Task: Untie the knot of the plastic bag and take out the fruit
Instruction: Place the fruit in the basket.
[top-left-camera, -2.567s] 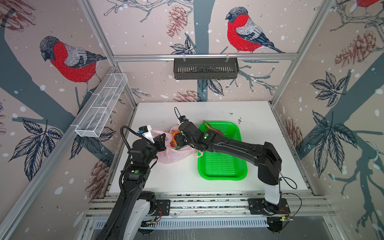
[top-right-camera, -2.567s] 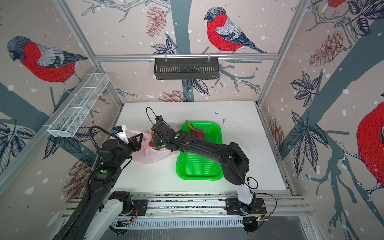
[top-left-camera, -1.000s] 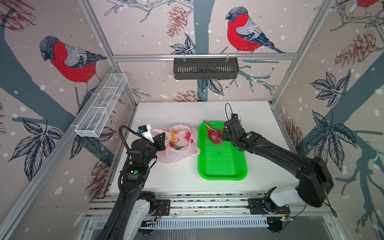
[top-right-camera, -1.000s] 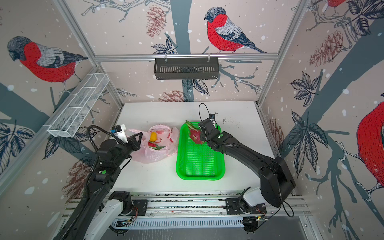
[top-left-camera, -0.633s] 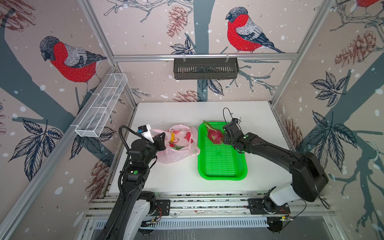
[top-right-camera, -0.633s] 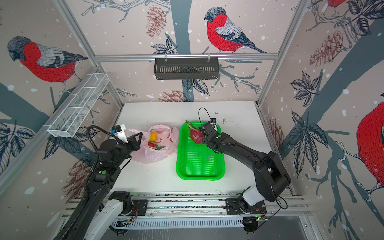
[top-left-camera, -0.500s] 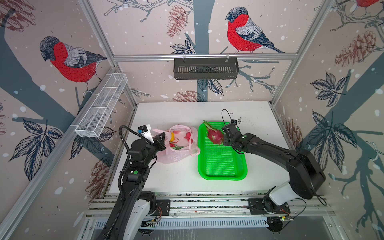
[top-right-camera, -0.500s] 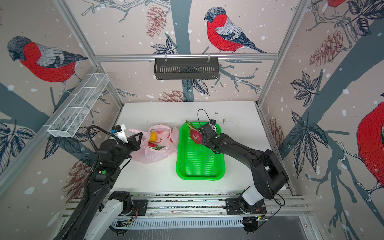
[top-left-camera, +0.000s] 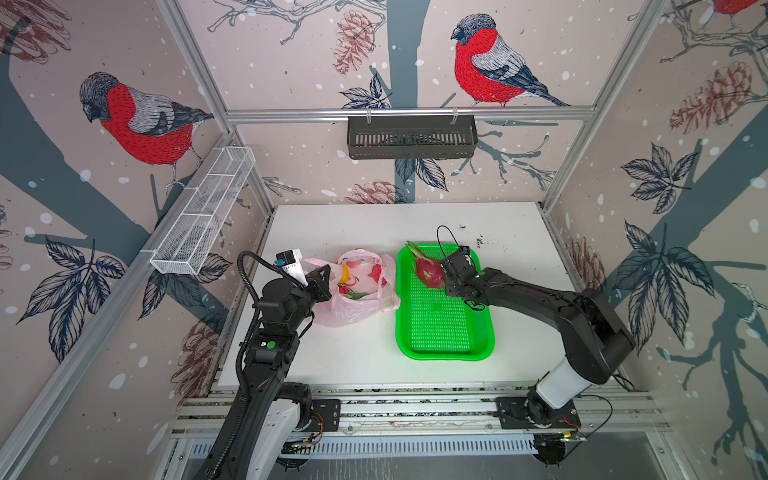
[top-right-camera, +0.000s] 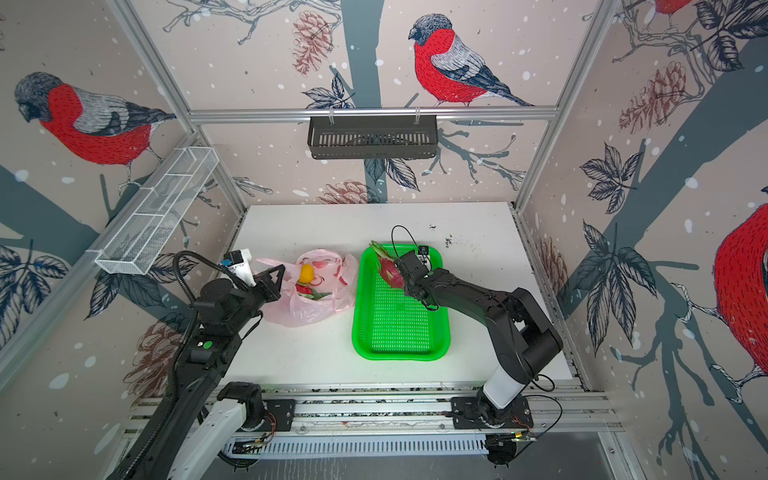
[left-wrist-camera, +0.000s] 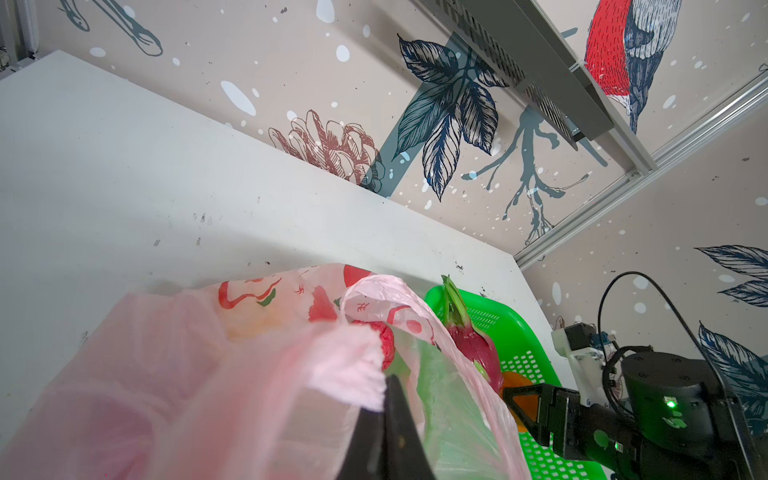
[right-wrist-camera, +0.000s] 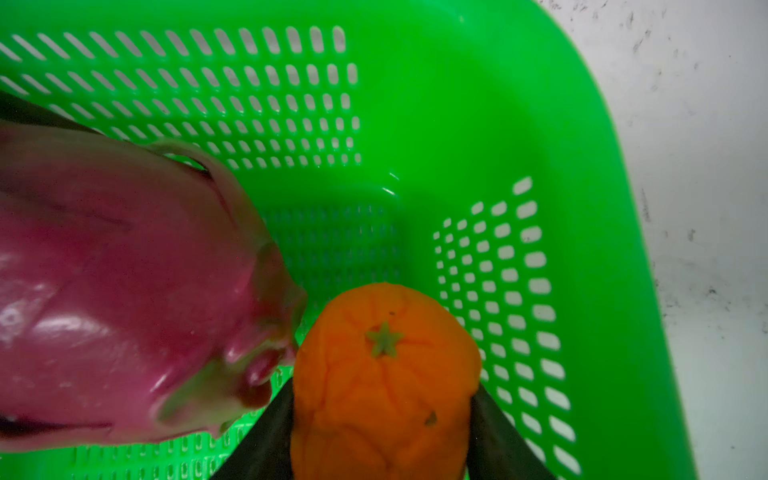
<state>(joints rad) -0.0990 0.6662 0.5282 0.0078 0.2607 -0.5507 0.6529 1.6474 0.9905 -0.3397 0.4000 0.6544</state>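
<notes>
Tabletop (top-left-camera: 332, 353): bag (top-left-camera: 353, 313) veils fruit (top-left-camera: 351, 292); right fingers (right-wrist-camera: 257, 440) half-cover orange (right-wrist-camera: 384, 374).

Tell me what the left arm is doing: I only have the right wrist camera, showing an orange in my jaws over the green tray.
Observer: The left gripper is shut on the plastic bag, pinching its rim.
Operator: Is the bag open?
Observer: Yes. In both top views its mouth gapes upward, and one loop handle hangs loose.
Operator: Any fruit inside, apart from what I carry?
Observer: Besides your orange, a yellow-orange citrus and a red fruit with green tips show through the mouth.
</notes>
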